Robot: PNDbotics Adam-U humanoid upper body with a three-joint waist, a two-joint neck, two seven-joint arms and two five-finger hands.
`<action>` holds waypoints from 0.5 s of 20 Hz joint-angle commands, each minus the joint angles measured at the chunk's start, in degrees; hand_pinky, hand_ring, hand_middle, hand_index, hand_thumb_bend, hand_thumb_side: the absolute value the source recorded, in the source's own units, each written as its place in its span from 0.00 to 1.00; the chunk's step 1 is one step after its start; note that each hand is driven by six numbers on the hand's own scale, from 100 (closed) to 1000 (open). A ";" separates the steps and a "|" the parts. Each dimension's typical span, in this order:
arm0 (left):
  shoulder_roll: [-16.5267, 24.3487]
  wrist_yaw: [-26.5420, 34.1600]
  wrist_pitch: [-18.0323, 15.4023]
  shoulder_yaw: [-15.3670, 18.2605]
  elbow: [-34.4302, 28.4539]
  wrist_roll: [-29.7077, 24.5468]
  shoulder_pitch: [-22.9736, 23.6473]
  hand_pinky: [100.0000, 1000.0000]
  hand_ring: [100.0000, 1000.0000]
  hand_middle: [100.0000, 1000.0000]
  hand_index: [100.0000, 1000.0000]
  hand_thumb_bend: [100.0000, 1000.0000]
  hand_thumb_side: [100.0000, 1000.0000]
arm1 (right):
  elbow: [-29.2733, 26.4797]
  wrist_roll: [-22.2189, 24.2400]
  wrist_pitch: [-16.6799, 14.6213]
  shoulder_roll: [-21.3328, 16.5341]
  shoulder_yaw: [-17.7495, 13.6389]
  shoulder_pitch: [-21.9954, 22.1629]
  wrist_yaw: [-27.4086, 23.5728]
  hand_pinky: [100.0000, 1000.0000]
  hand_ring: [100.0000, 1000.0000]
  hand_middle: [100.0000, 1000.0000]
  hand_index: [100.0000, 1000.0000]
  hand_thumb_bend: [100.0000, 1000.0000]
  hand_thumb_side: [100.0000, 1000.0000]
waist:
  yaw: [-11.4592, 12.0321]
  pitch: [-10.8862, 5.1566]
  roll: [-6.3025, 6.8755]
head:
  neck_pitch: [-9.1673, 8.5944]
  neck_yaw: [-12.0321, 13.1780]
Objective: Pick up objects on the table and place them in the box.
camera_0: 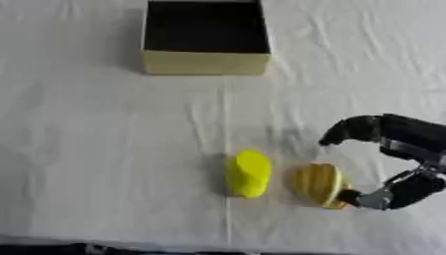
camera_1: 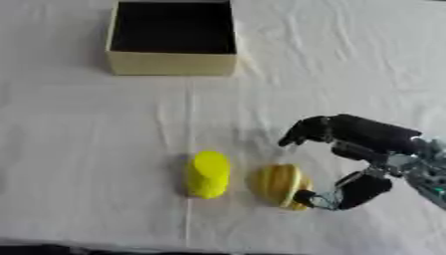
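- The box (camera_0: 205, 63) stands at the far middle of the table (camera_0: 96, 149), open at the top, with pale yellow walls and a dark inside. Nothing can be made out in it.
- A white cloth (camera_1: 87, 164) with creases covers the table.
- Two yellow things lie near the front edge, well apart from the box.
- The left one is a bright yellow piece (camera_0: 248, 174), rounded and standing a little tilted.
- The right one is a darker, ribbed yellow shape (camera_1: 278, 185), just beside the bright one and not touching it.
- The right hand (camera_1: 362, 142) comes in from the right side, black with silver parts.
- Its fingers (camera_1: 305, 130) curve over above and behind the ribbed shape, their tips clear of it.
- Its thumb (camera_1: 348, 194) sits low at the shape's right side, its tip touching or nearly touching the edge.
- The hand is spread wide about the ribbed shape and has no hold on it; the shape rests on the cloth.
- The left hand shows in neither view.
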 commanded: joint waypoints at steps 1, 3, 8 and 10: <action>0.39 0.29 0.07 0.06 -0.92 -0.32 -0.16 0.81 0.85 0.73 0.83 0.05 0.69 | -0.92 -0.46 1.67 0.05 -0.05 -0.35 3.44 0.85 0.72 0.73 0.84 0.38 0.32 | 0.11 -1.24 0.14 | -0.01 -0.02; 0.29 0.37 0.11 0.05 -0.92 -0.35 -0.12 0.81 0.85 0.73 0.83 0.05 0.69 | -0.92 -0.71 2.80 0.78 0.26 -0.25 5.37 0.85 0.72 0.72 0.84 0.40 0.31 | 0.15 -1.13 0.17 | -0.06 -0.10; -0.05 0.54 0.19 -0.03 -0.92 -0.51 -0.11 0.81 0.85 0.73 0.82 0.04 0.70 | -0.92 -0.65 4.78 2.14 0.93 0.31 9.19 0.85 0.73 0.72 0.84 0.42 0.30 | 0.27 -0.72 0.34 | -0.14 -0.06; -0.20 0.60 0.21 -0.08 -0.92 -0.61 -0.12 0.81 0.85 0.73 0.83 0.04 0.70 | -0.92 -0.79 5.32 2.43 0.99 0.53 10.21 0.84 0.72 0.72 0.84 0.43 0.30 | 0.31 -0.60 0.44 | -0.18 -0.07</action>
